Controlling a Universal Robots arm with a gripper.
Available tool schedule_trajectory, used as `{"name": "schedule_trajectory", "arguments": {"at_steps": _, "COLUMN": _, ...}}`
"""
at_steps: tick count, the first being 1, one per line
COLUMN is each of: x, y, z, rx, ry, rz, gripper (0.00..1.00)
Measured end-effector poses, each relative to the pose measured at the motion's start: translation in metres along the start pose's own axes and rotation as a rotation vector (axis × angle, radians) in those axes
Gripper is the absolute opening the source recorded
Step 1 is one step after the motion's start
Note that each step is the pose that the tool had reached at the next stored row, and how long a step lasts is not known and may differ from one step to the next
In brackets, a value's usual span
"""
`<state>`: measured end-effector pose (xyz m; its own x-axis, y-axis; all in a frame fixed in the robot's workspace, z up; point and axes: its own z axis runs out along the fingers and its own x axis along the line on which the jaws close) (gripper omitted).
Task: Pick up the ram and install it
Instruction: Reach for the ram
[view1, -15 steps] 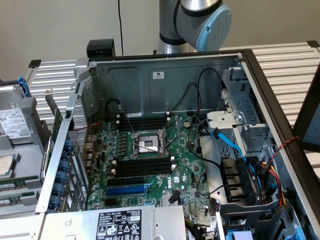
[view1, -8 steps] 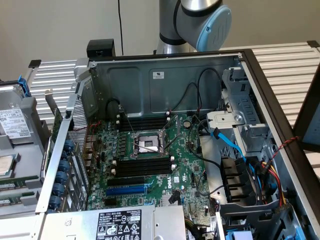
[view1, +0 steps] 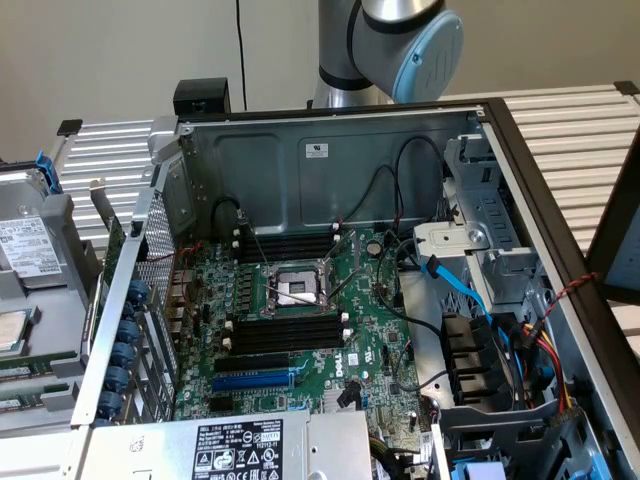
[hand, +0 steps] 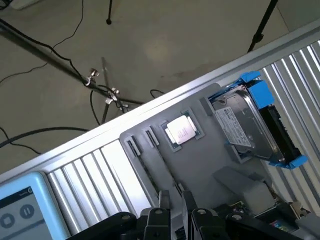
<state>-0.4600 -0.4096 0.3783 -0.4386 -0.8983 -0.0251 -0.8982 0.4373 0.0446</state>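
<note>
- Two ram sticks stand on edge in the grey tray, beside its processor chip.
- Hand above the tray's sticks, fingers apart, holding nothing.

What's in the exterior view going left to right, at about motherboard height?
hard drive → blue card clips → CPU socket → blue cable → red and yellow wires
</note>
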Motion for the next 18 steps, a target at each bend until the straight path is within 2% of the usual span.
{"name": "schedule_trajectory", "arguments": {"at_steps": 18, "x": 0.0003, "y": -0.0001, "z": 0.0001, "rx": 0.0016, "ry": 0.0091, "rz": -0.299, "gripper": 0.24}}
